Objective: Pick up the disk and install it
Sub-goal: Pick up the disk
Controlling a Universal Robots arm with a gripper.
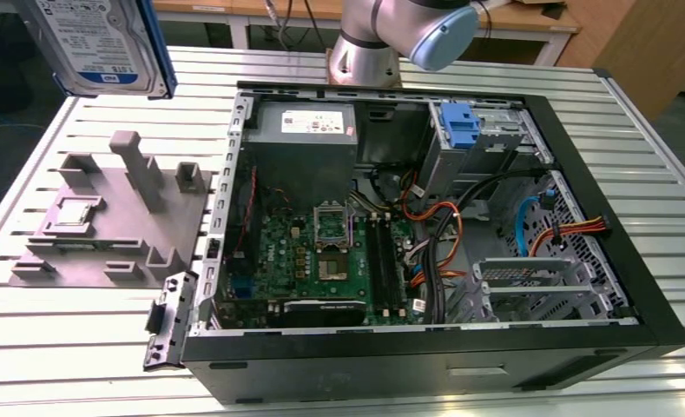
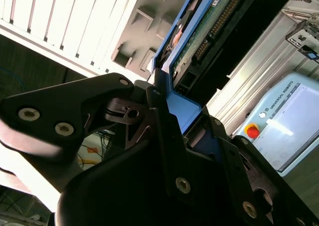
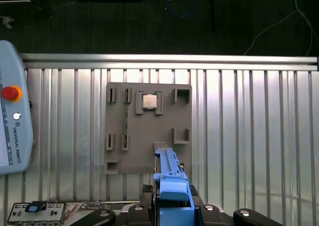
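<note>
**A:** Where is the disk?

**B:** The disk (image 1: 93, 39) is in the air at the exterior view's far left. Its label faces the camera and a blue carrier frames it. It is well apart from the open computer case (image 1: 620, 261).

**A:** What has hold of it?

**B:** The gripper (image 2: 187, 118). In the second wrist view its black fingers (image 2: 162, 131) are closed tight on one end of the blue carrier. The drive's green circuit-board side shows beyond them.

**A:** What lies below?

**B:** In the first wrist view the carrier's blue edge juts out from the gripper over a grey fixture plate (image 3: 149, 131). The plate lies on the slatted metal table (image 3: 249, 136) and has a small square chip (image 3: 149, 101) seated in it.

**A:** And the case?

**B:** It lies on its side with the motherboard (image 1: 319, 252) exposed. The robot arm (image 1: 406, 35) rises just behind it.
</note>
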